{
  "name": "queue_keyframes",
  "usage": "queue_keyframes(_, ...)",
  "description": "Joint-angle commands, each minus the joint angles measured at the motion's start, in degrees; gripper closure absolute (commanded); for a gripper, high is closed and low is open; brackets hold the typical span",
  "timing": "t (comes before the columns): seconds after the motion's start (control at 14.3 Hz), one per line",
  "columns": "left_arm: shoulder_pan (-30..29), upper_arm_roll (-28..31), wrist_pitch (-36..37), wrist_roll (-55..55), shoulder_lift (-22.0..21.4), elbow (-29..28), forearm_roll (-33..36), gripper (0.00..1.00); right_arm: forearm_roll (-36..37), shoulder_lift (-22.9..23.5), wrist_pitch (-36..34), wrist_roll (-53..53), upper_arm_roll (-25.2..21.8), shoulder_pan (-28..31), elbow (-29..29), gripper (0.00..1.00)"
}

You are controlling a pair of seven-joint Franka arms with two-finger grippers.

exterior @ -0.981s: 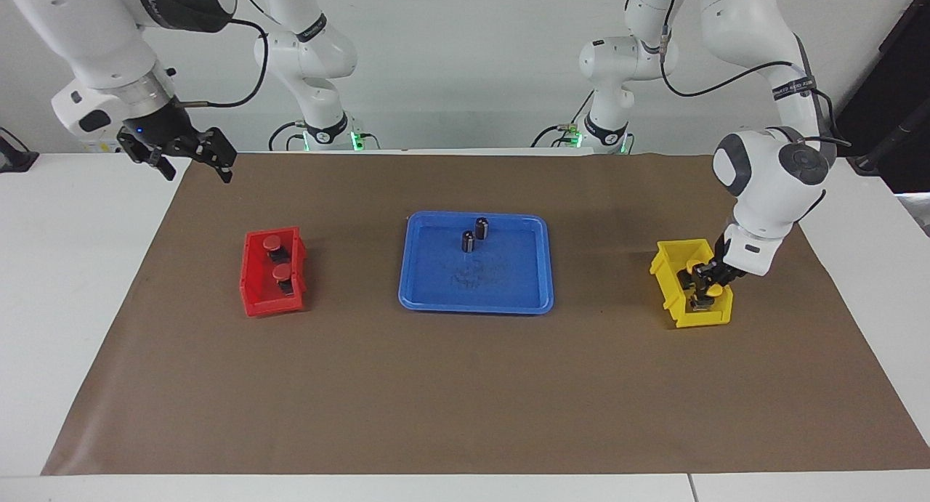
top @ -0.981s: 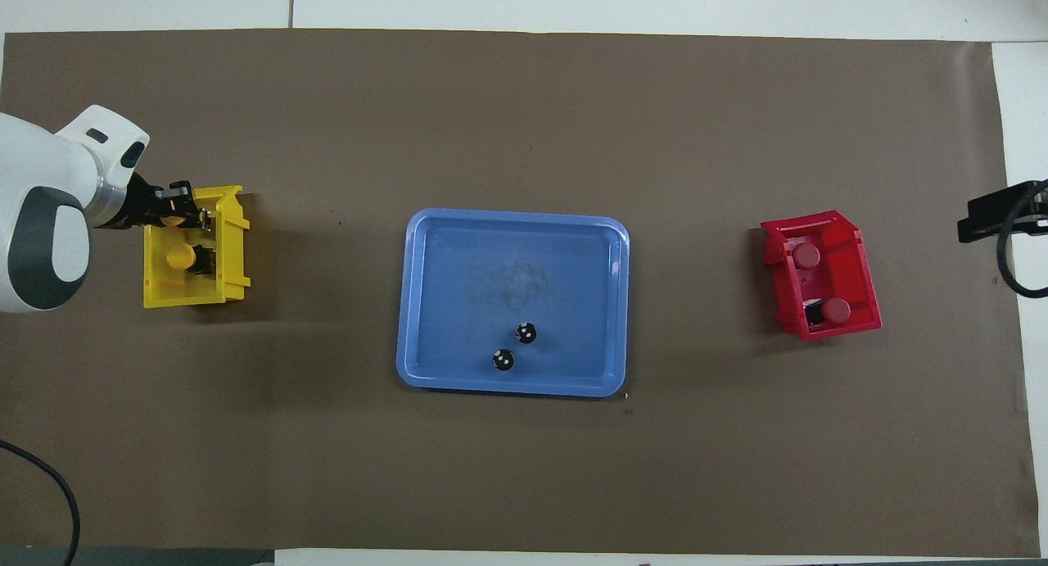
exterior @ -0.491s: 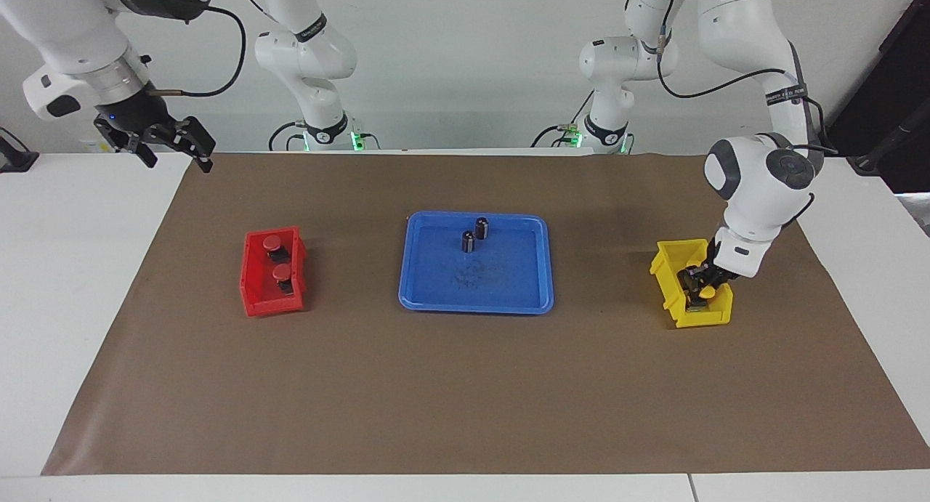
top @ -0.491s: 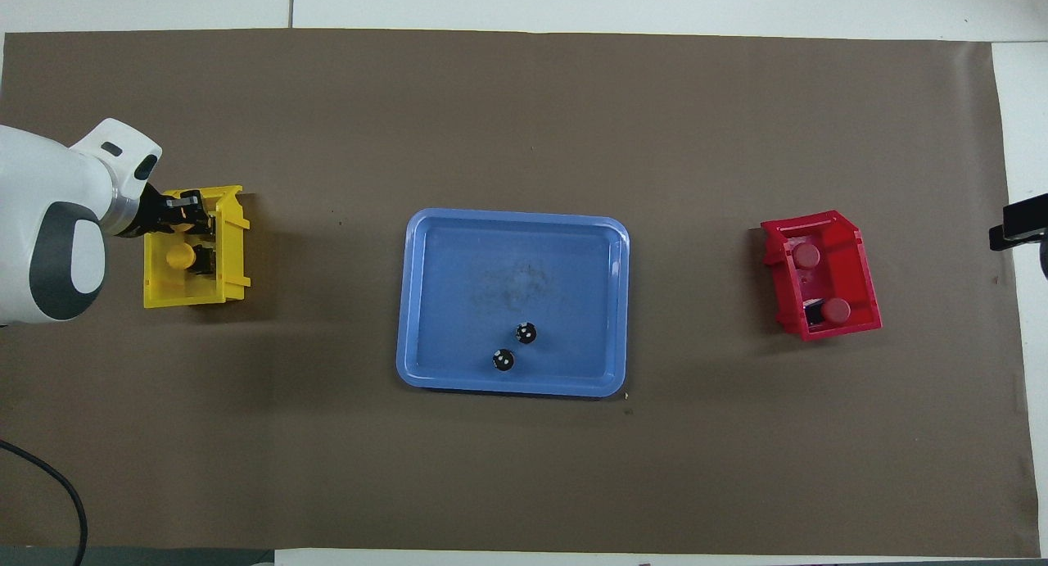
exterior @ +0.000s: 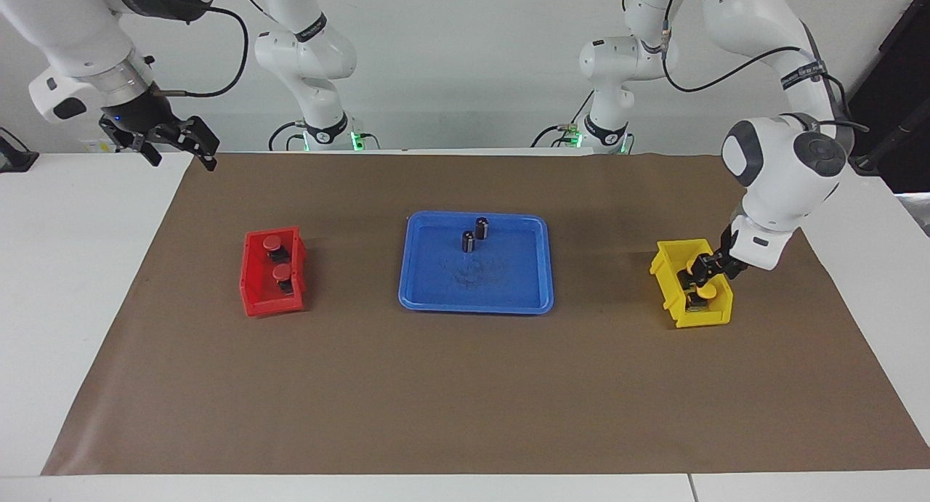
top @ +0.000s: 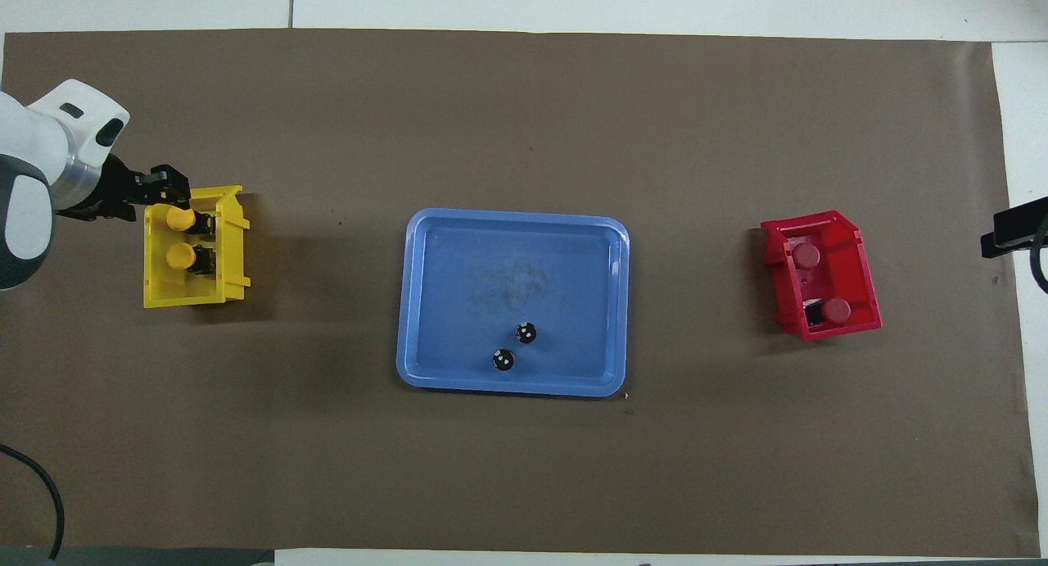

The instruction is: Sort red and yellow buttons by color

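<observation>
Two yellow buttons (top: 180, 219) (top: 180, 257) lie in the yellow bin (top: 233, 246) at the left arm's end of the table. My left gripper (exterior: 703, 268) is open just over the bin's farther end (top: 164, 196), above one yellow button (exterior: 703, 291), holding nothing. Two red buttons (exterior: 271, 242) (exterior: 282, 272) lie in the red bin (exterior: 254, 298) at the right arm's end; they also show in the overhead view (top: 806, 255) (top: 837, 309). My right gripper (exterior: 178, 144) waits open and raised over the table's edge near its base.
A blue tray (exterior: 476, 307) sits mid-table between the bins, holding two small black cylinders (exterior: 481, 227) (exterior: 468, 241) at its end nearer to the robots. A brown mat (exterior: 465, 400) covers the table.
The left gripper let go of a yellow button in the yellow bin and rose a little, drawing back from it. The right gripper barely moved.
</observation>
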State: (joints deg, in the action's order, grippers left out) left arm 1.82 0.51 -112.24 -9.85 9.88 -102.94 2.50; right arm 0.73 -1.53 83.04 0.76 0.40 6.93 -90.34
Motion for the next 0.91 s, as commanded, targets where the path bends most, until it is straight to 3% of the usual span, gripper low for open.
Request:
queue_keyframes(0.0,-0.8,0.0,11.4,5.7,-1.0,7.6,0.9,0.14,-0.8,-0.6,-0.7,-0.2,0.3,-1.3,-0.6,0.00)
queue_keyframes(0.07,-0.8,0.3,13.0,8.9,-2.2,8.0,1.0,0.00,-0.8,-0.6,-0.7,-0.2,0.3,-1.6,-0.6,0.00)
queue_keyframes(0.63,0.7,-0.6,25.5,13.7,-11.9,9.1,-3.3,0.00,-0.8,-0.6,-0.7,-0.2,0.3,-1.7,-0.6,0.00)
queue_keyframes(0.84,1.5,-0.7,26.7,13.5,-12.9,9.2,-3.4,0.00,-0.9,-0.6,-0.7,-0.2,0.3,-1.7,-0.6,0.00)
